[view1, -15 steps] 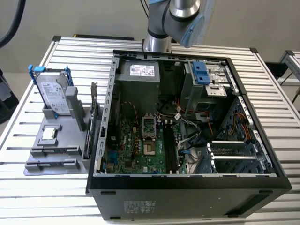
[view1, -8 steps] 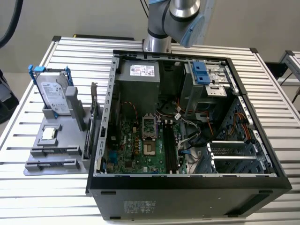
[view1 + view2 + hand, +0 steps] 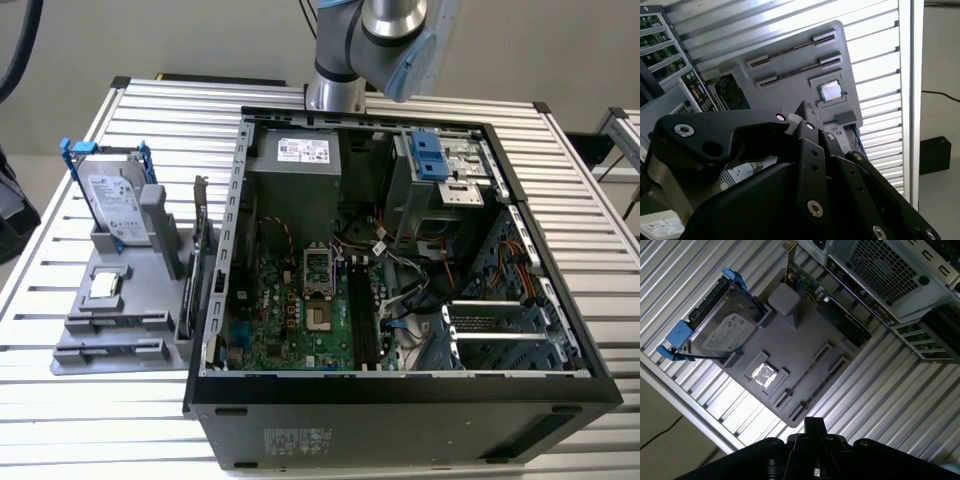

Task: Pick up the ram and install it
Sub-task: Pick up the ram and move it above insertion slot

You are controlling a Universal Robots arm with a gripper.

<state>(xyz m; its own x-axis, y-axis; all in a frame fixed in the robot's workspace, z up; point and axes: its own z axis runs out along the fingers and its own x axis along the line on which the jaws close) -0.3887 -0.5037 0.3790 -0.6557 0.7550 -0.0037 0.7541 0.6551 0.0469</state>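
Edgewise along the grey holder (image 3: 805,335), the ram (image 3: 803,373), long axis flat; hand (image 3: 812,425) closed, apart from it.

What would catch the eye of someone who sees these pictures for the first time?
The open computer case in the middle of the exterior view draws the eye first, its green motherboard bare, with the robot arm at the top edge. On the exterior view's left a grey holder carries a hard drive in a blue frame, and the ram lies in it as a slim dark strip.

Labels on hard drive (image 3: 112,196), power supply (image 3: 303,151): nothing readable.
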